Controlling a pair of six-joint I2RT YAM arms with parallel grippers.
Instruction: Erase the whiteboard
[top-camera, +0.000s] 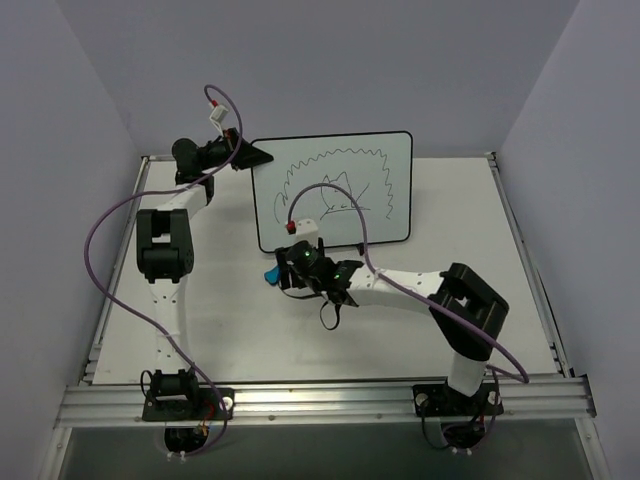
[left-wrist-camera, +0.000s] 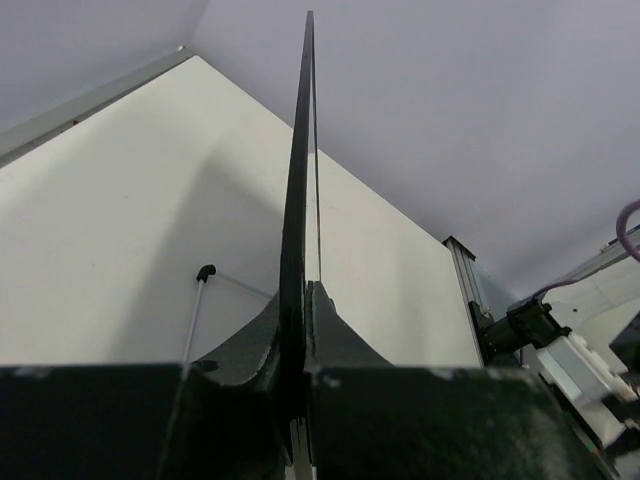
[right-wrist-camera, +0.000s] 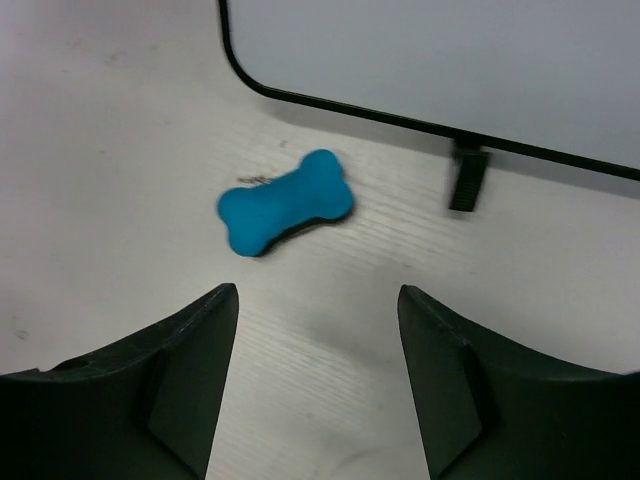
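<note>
**Item 1. Right gripper** (right-wrist-camera: 318, 330): the black fingers (right-wrist-camera: 195, 380) are standing spread wide and gripping nothing. They are hovering just above the table, pointing at item 2.

**Item 2. Small blue bone-shaped foam eraser** (right-wrist-camera: 285, 203): it is lying flat and slantwise on the white tabletop (right-wrist-camera: 90, 150). It is sitting ahead of the open jaws and slightly left of their centre line, near the board's lower left corner but apart from it.

**Item 3. Left gripper** (left-wrist-camera: 303, 300): it is pinching the board's thin black edge, fingers pressed against both faces. In the overhead view it is holding the upper left corner.

**Item 4. Large glossy whiteboard with a thin black rounded frame** (top-camera: 385, 165): it is standing upright at the middle back of the table. It is resting on small black feet (right-wrist-camera: 466, 178) and carrying black marker scribbles (top-camera: 335, 195). None of them looks wiped yet.

**Hazards, as judged:**
- The eraser is low and off-centre, so a closing finger may be nudging it aside or under the board rather than catching it.
- A forward reach is risking a knock against the nearby foot.
- Wiping pressure may be swinging the board about its single clamped corner.
- The right arm's purple cable (top-camera: 330, 190) is arching in front of the board and could be snagging.

**Containers:** none is showing in any view; nothing is sitting inside anything.
</note>
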